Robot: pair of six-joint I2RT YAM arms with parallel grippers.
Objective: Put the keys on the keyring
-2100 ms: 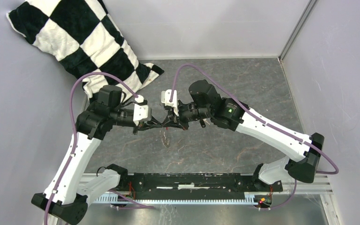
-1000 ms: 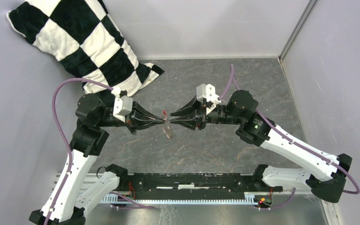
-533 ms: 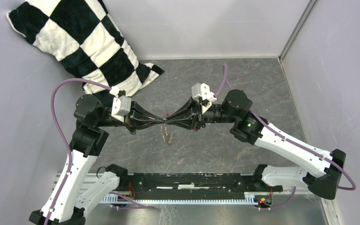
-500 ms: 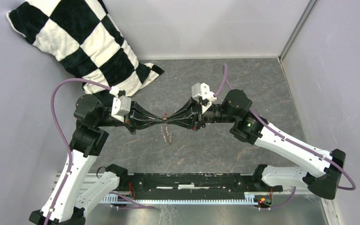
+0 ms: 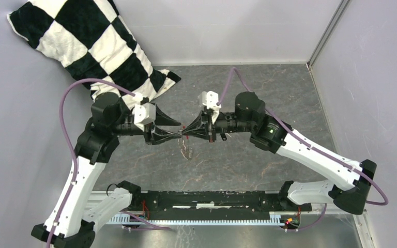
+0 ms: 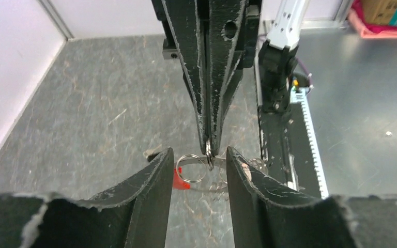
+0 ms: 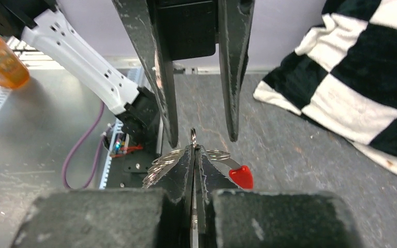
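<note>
The keyring (image 6: 190, 168) is a thin silvery loop with a red tag (image 6: 178, 178) and several silvery pieces (image 7: 160, 165). It hangs below my right gripper (image 5: 185, 132), whose jaws are pressed shut on its ring (image 7: 193, 138). My left gripper (image 5: 181, 129) faces it tip to tip, open, with its fingers (image 6: 155, 175) either side of the ring and not touching it. A tiny key with a black head (image 6: 152, 153) lies on the floor just past the left finger. The ring's bundle dangles between the arms in the top view (image 5: 186, 147).
A black-and-white checkered cushion (image 5: 90, 46) leans in the back left corner, close behind the left arm. Grey walls close the cell on the left, back and right. A black rail (image 5: 212, 199) runs along the near edge.
The left gripper has opened and let go of the keyring. The right gripper, still shut on the ring, has risen slightly. Both wrists have turned.
</note>
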